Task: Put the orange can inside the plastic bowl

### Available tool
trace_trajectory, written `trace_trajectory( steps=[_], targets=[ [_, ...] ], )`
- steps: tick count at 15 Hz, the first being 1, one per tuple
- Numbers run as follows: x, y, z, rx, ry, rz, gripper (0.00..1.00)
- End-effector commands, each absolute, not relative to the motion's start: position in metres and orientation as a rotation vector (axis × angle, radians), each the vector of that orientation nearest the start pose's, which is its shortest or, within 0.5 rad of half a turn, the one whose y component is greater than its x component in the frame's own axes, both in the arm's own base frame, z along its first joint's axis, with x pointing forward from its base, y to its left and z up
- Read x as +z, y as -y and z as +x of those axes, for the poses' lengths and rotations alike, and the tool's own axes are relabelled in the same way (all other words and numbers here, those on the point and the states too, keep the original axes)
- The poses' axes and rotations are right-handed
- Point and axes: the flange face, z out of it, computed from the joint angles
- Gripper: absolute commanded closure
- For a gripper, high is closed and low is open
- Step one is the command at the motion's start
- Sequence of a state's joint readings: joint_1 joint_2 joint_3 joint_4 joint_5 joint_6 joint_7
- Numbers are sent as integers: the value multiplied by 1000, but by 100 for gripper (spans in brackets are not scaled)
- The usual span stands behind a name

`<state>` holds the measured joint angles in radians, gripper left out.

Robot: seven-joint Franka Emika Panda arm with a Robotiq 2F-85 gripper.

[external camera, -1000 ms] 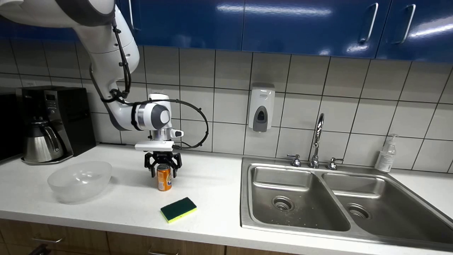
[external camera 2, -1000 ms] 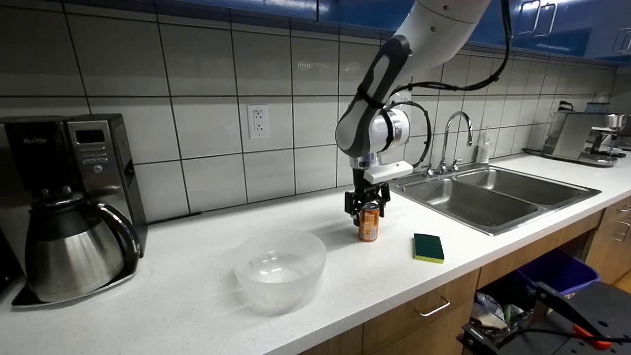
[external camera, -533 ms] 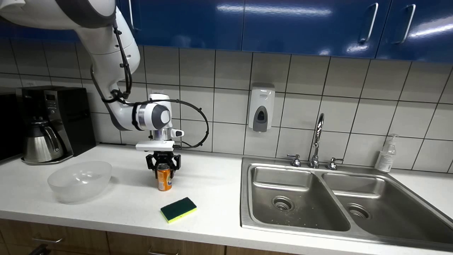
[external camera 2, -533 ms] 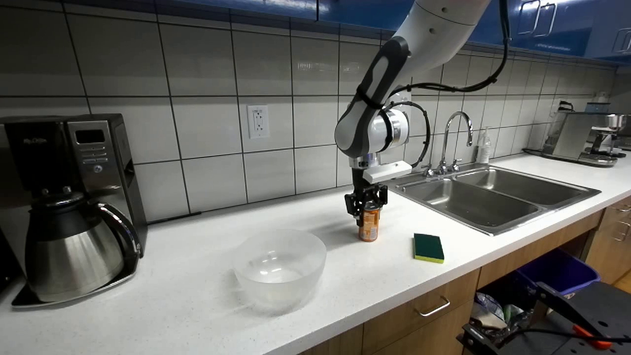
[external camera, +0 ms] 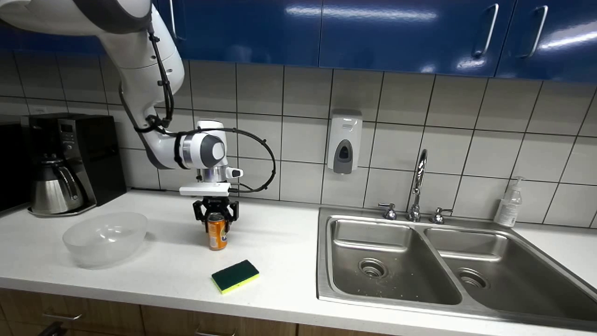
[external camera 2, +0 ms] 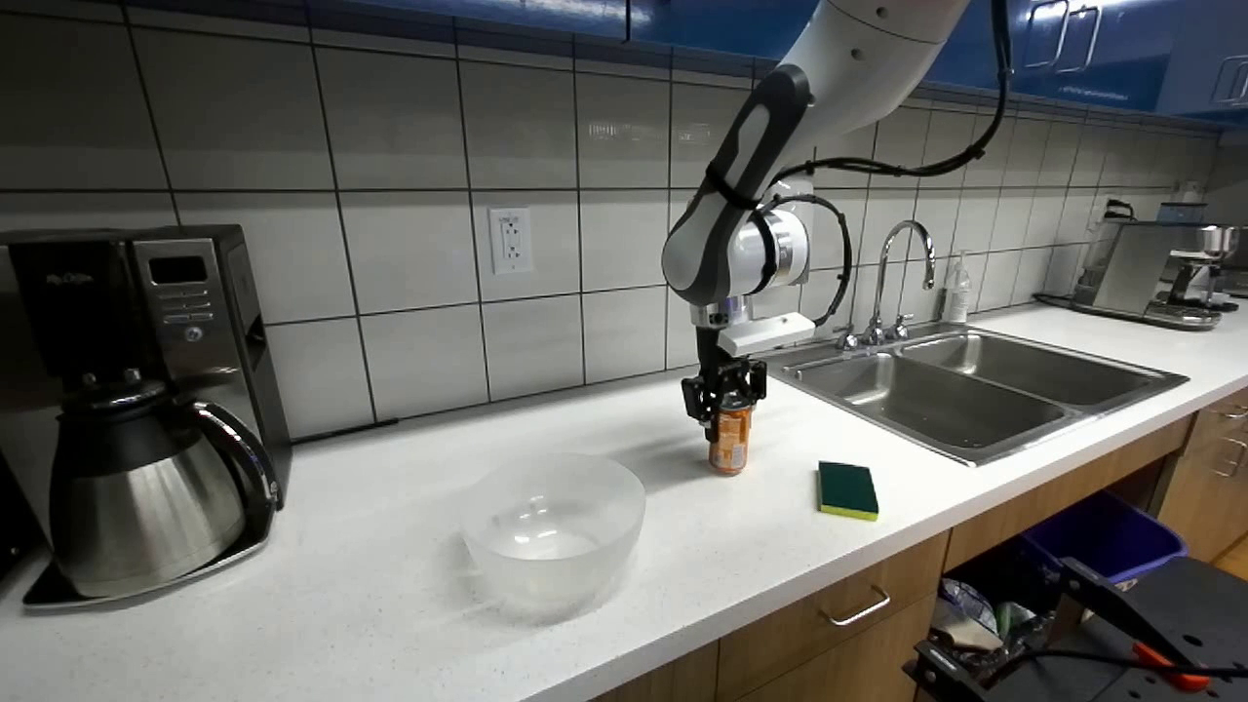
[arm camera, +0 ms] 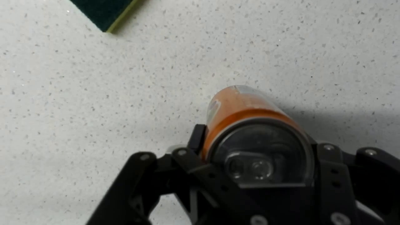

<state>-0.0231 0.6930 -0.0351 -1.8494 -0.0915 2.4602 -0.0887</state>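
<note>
The claw [external camera: 217, 227] points straight down at the end of the robot arm [external camera: 147, 84], its jaws closed to the width of the orange can [external camera 2: 730, 444] and holding it by the upper part. In the wrist view the jaws stand against opposite sides of the can, with its dark-looking metal top and pull tab between them. The can is upright and outside the plastic bowl [external camera 2: 553, 585]; whether its base touches the tabletop [external camera 2: 370, 546] cannot be told. The plastic bowl, wide, milky and see-through, stands upright to the left of the can and somewhat nearer, well apart from it in both exterior views. The sponge [external camera: 235, 275], dark green above and yellow below, lies flat to the right of the can and nearer, the two apart; one corner of it also appears in the wrist view. Farther right, a steel sink [external camera: 324, 266] with two basins is set into the tabletop. A curved faucet [external camera: 418, 183] rises at the far side of the sink, and a pump bottle [external camera: 509, 206] stands to the right of it. A soap dispenser [external camera: 344, 142] is mounted on the tiled wall [external camera: 259, 93] at the far side, below blue cabinets [external camera: 247, 32]. At the left, a coffee maker [external camera 2: 175, 292] holds a coffee pot [external camera 2: 146, 512] of black and steel.
</note>
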Motion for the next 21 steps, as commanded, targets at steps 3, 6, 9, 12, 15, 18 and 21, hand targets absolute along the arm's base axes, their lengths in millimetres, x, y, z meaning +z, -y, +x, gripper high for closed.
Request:
trace_trajectory(
  steps=[3, 6, 9, 12, 15, 18, 21],
  targets=[
    [213, 36, 617, 120, 148, -3200, 60],
    [238, 30, 609, 112, 161, -3195, 60],
    [259, 18, 600, 101, 194, -3192, 60],
    [272, 0, 590, 104, 243, -3188, 60],
    [277, -28, 578, 103, 321, -3182, 60],
    [274, -58, 568, 113, 396, -3176, 60],
    [271, -90, 557, 126, 475, -3164, 60]
  ],
)
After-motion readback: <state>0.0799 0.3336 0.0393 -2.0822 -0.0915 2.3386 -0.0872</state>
